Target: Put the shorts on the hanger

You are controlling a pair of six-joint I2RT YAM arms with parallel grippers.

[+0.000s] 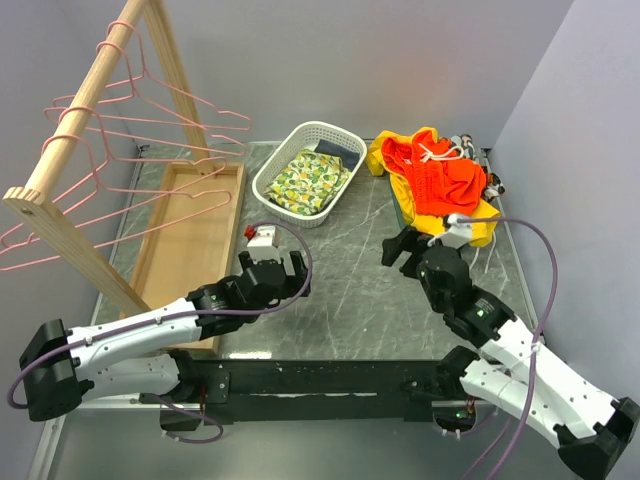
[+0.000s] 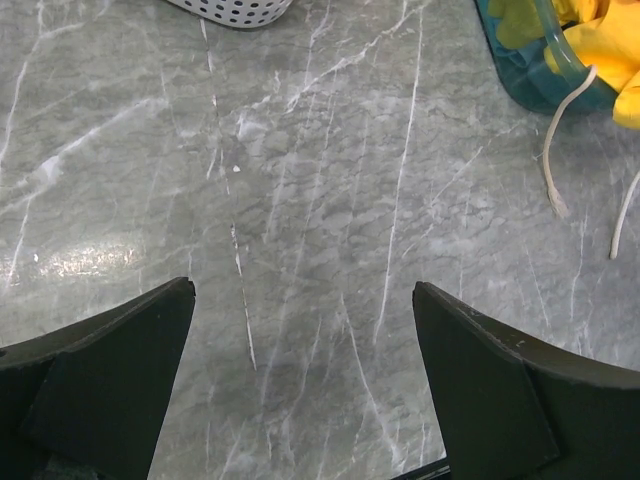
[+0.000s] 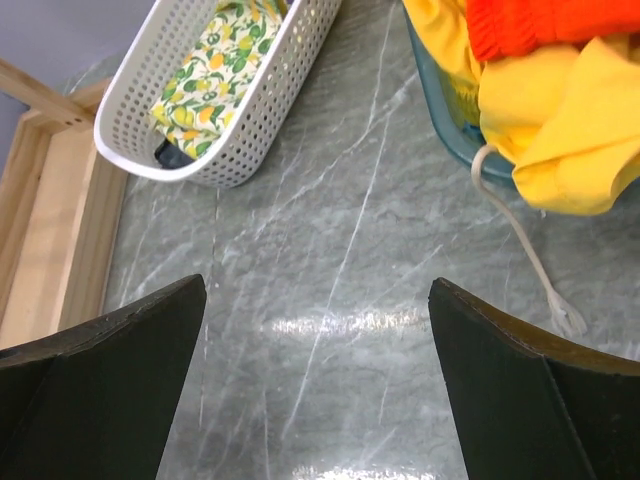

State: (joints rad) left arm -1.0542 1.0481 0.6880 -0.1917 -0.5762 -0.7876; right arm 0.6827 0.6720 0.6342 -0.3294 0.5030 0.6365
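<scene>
The orange-red shorts (image 1: 440, 180) lie on top of a yellow garment (image 1: 478, 226) in a bin at the back right, white drawstring showing. In the right wrist view only an edge of the shorts (image 3: 540, 20) shows at the top. Several pink wire hangers (image 1: 170, 122) hang on a wooden rail (image 1: 85, 100) at the left. My left gripper (image 1: 288, 272) (image 2: 304, 290) is open over bare marble near the table's middle. My right gripper (image 1: 400, 250) (image 3: 318, 285) is open too, high over the marble just short of the bin. Neither touches anything.
A white perforated basket (image 1: 262, 185) (image 3: 230, 150) holds a lemon-print cloth (image 1: 310, 180) at the back centre. A wooden tray (image 1: 235, 215) lies along the left under the rack. The teal bin (image 3: 440, 110) (image 2: 530, 85) has a white cord (image 3: 530, 260) trailing onto the table.
</scene>
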